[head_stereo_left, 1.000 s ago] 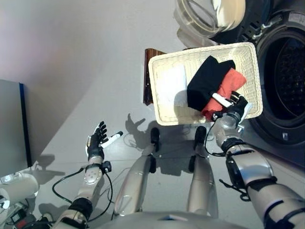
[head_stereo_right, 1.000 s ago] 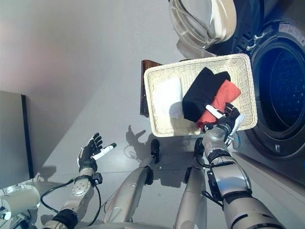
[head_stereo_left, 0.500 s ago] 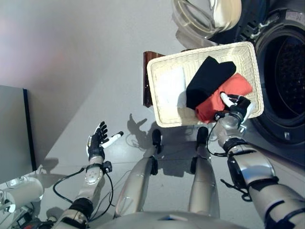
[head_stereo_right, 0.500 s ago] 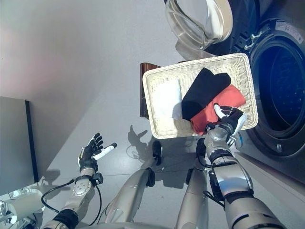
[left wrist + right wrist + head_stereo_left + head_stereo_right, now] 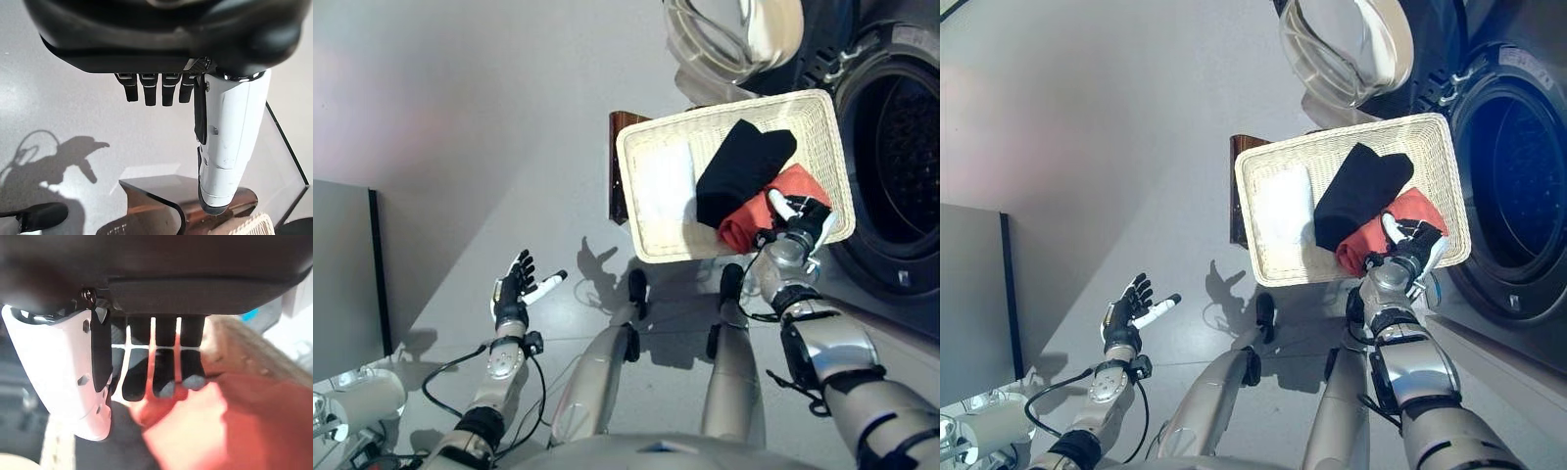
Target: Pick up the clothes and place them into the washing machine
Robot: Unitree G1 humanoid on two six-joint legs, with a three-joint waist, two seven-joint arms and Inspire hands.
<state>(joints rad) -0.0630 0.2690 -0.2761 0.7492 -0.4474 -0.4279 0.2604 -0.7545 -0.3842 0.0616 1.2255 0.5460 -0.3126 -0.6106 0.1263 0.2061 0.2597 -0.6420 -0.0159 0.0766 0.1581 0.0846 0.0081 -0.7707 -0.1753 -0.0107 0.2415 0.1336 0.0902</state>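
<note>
A: Head views: your right hand (image 5: 800,217) sits on the crumpled red cloth (image 5: 759,208) in the rectangular cream wicker basket (image 5: 646,242), black garment (image 5: 741,166) just beyond.

B: Grasped yet?

A: Right wrist view: fingers (image 5: 165,372) curl onto red, seemingly gripping; the contact is hidden. Next, open and take hold of the red cloth again in the basket.

B: Left?

A: Left hand (image 5: 515,287) is relaxed, empty.

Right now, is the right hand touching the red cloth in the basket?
Touching. In the right wrist view the right hand has its fingertips pressed into the red cloth; the right eye view shows that hand on the cloth's edge inside the basket.
</note>
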